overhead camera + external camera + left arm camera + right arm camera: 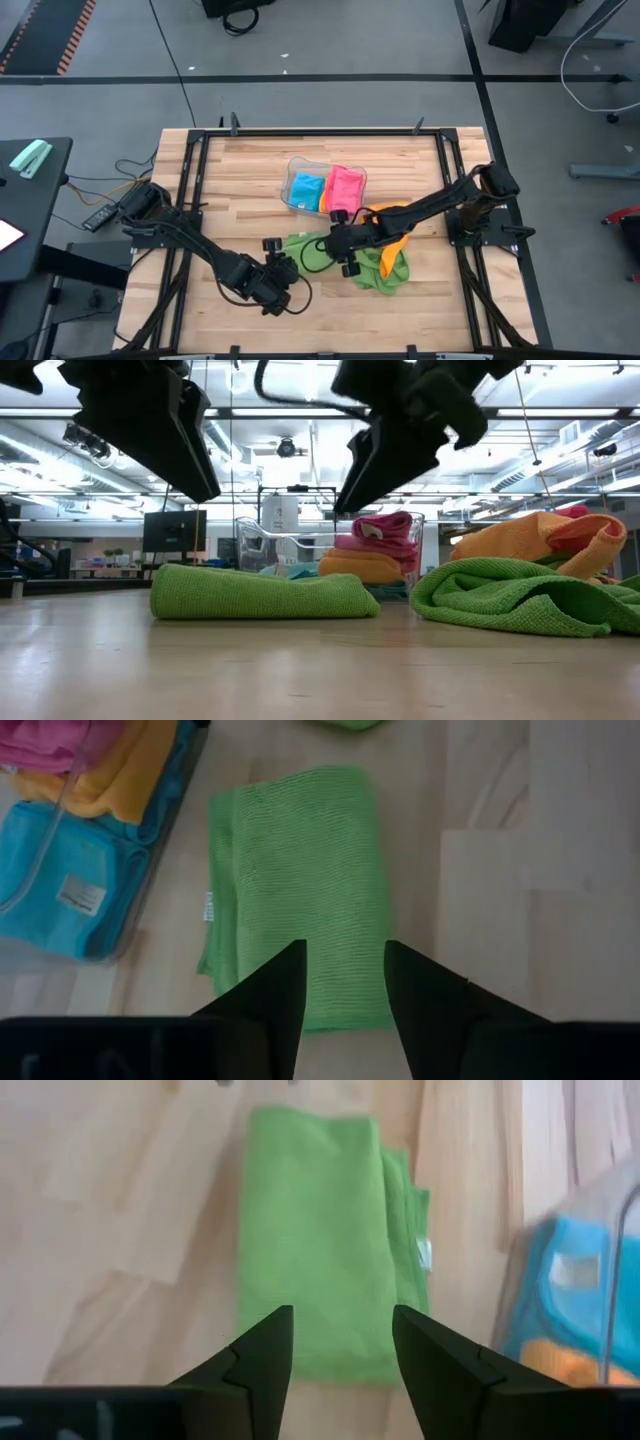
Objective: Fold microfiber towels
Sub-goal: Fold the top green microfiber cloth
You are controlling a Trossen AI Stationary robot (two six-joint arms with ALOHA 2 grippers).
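Pale wood planks make up the tabletop (250,170), the largest thing here, framed by black rails and seen whole from above.

My two dark arms reach in from either side toward its middle. A loose heap of unfolded towels lies right of centre: a crumpled green towel (385,272) with an orange towel (400,228) bunched against it. In the low view the orange one rides on top of the green heap.

Toward the far side of the tabletop sits a clear plastic tray (297,166) holding folded towels: a blue folded towel (306,189), a pink folded towel (345,186), and an orange one showing under the pink in the low view.

Between my two hands lies a folded green towel (300,890), a neat flat rectangle resting on the wood just beside the tray, with a small white label at one edge.

My left hand (345,1000) hangs above one end of this folded green towel, its two dark fingers spread apart and holding nothing. My right hand (343,1365) hangs above the opposite end, fingers likewise spread and empty. From table height both hands show clear of the cloth, raised above it and not touching.
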